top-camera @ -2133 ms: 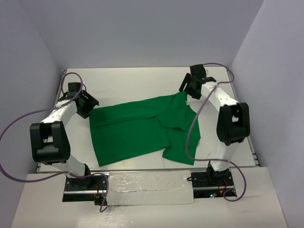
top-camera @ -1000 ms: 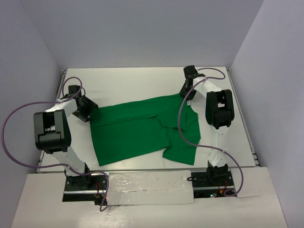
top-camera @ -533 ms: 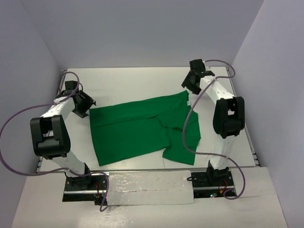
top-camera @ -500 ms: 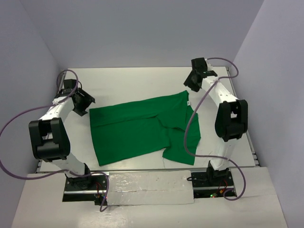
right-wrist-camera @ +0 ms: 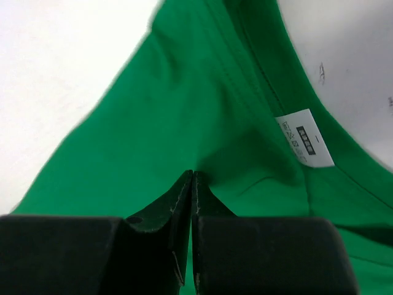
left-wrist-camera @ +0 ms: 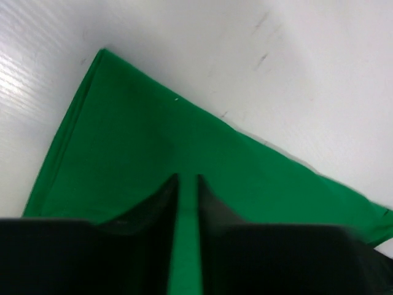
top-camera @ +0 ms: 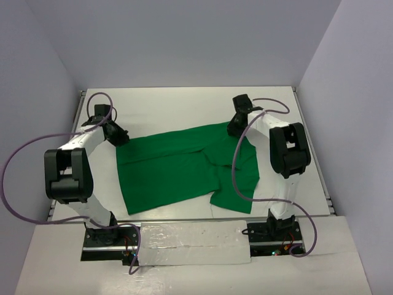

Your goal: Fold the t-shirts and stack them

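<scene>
T-shirt partly folded, left end effector and right end effector seemingly clamped on far edge, white table beyond.

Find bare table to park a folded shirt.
Free: the far strip of table between the t-shirt and the back wall. Crowded: its far corners, under the left gripper and right gripper, and side margins, taken by the left arm and right arm.

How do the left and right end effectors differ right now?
The left end effector sits at a plain corner of the bright green cloth t-shirt; the right end effector sits by its white neck label. A thin slit parts the left's fingers; the right's meet, puckering cloth. Both are black and low over the shirt.
</scene>
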